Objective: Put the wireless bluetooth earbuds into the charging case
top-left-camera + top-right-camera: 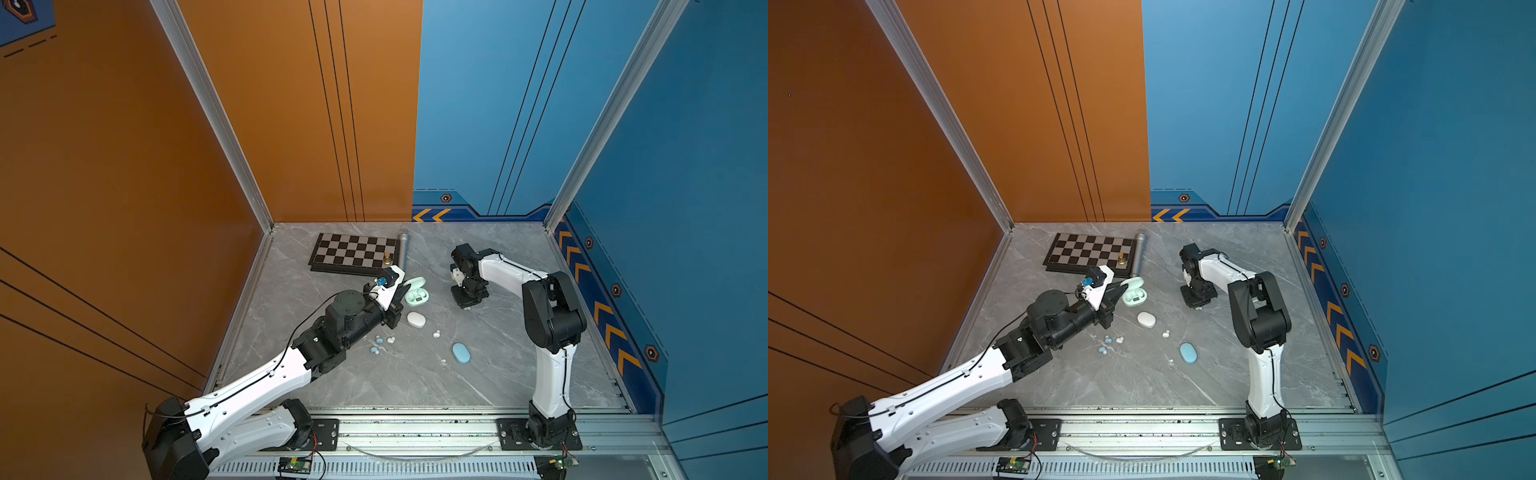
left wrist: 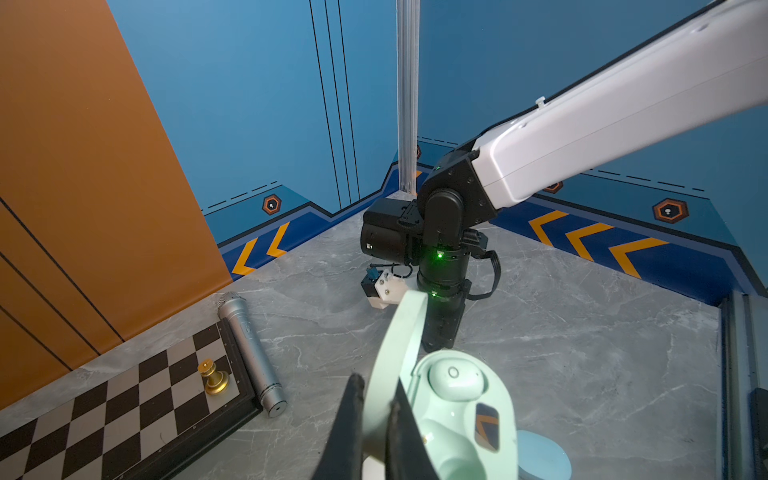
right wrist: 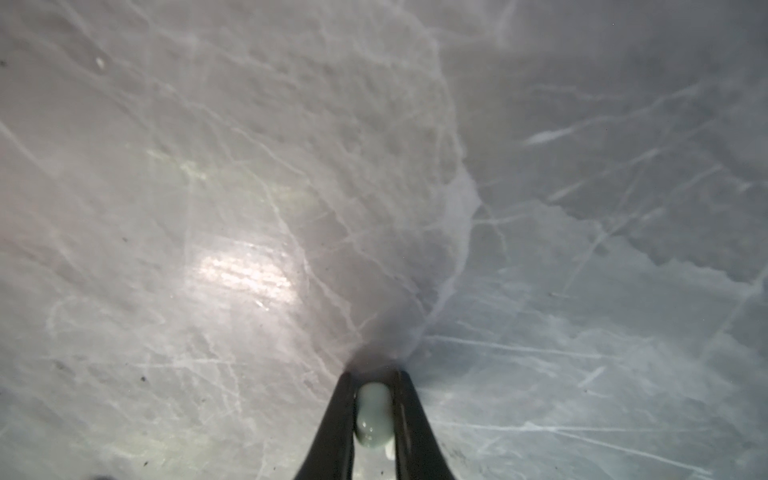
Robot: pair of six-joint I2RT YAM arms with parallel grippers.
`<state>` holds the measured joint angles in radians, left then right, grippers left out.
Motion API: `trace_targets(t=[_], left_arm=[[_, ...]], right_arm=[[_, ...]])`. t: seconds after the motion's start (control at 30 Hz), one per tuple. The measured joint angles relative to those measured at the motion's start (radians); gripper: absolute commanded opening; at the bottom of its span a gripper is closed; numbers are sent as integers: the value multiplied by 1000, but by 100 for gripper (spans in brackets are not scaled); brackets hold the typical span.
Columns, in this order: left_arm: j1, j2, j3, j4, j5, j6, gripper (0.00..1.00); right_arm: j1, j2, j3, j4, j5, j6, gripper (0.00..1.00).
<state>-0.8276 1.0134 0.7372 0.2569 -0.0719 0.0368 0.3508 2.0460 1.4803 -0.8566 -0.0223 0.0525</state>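
The mint-green charging case [image 1: 417, 296] [image 1: 1134, 296] hangs open above the marble table, right of the chessboard. My left gripper [image 2: 376, 386] is shut on its raised lid [image 2: 401, 345]. One mint earbud [image 2: 455, 380] sits in the case's base. My right gripper [image 3: 374, 380] points down at the table to the right of the case [image 1: 467, 305] and is shut on a pale green earbud [image 3: 374, 419]. Loose earbuds lie nearer the front: light blue ones [image 1: 379, 340] [image 1: 375, 350] and white ones [image 1: 390, 340] [image 1: 436, 333].
A closed white case [image 1: 416, 319] and a closed blue case [image 1: 461, 353] lie in front of the green one. At the back left are a chessboard [image 1: 353, 251] with a gold piece [image 1: 387, 257] and a grey microphone [image 1: 402, 249]. Walls enclose three sides.
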Motion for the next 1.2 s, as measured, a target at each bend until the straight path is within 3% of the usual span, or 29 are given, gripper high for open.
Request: trace_targets(t=[0.3, 0.77, 1.2], left_arm=[[0, 18, 13, 5, 0, 0, 0], [10, 199, 50, 159, 19, -39, 0], [17, 299, 141, 247, 36, -46, 0]], right_arm=[[-1, -51, 3, -1, -80, 34, 15], [-40, -611, -128, 10, -465, 214, 16], [-11, -817, -144, 64, -765, 391, 19]])
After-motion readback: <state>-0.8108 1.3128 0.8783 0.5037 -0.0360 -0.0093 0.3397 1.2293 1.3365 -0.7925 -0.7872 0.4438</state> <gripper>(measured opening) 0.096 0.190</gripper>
